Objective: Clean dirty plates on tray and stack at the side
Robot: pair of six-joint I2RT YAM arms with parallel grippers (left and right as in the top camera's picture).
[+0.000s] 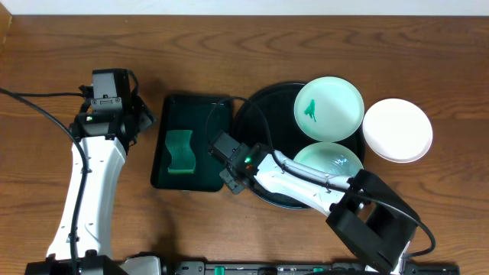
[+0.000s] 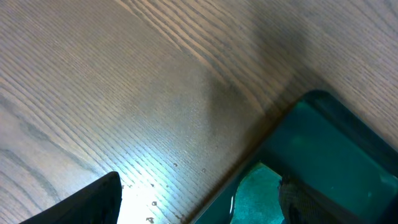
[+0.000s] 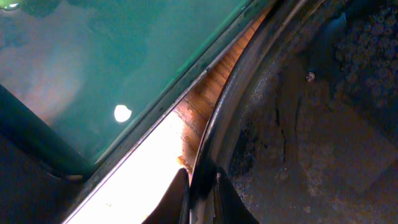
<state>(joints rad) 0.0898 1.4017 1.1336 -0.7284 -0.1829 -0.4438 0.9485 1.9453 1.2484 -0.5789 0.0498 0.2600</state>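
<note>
- My right tool [image 3: 199, 198] is shut narrow, and in the right wrist view its tips seem to nip the near-left rim of the large round glossy black tray [image 1: 267, 107]. The rim runs up between the two tips.
- My left tool [image 2: 199, 208] stands wide and holds nothing. It hovers over the wooden counter [image 1: 229, 46], at the far-left corner of the small rectangular dark green tray [image 1: 191, 111].
- A pale mint round plate with a green smear on its left part sits on the far-right part of the black tray.
- A second pale mint plate [image 1: 336, 159] lies nearer me on the same tray, partly under my right arm. I cannot tell whether it is soiled.
- A plain white round plate [image 1: 397, 130] rests on the counter just beside the black tray's right edge. I take that spot for the stacking place.
- The relation that matters: both plates on the tray lie to the right of my right tool, across the tray, and the smeared one is also farther from me.
- The green rectangular sponge [image 1: 179, 151] lies the other way, in the dark green tray. Its long axis runs from me toward the far edge.
- My left arm is nearer the sponge and my right arm is nearer the plates. So I judge that wiping falls to the left arm while the right steadies the tray.
</note>
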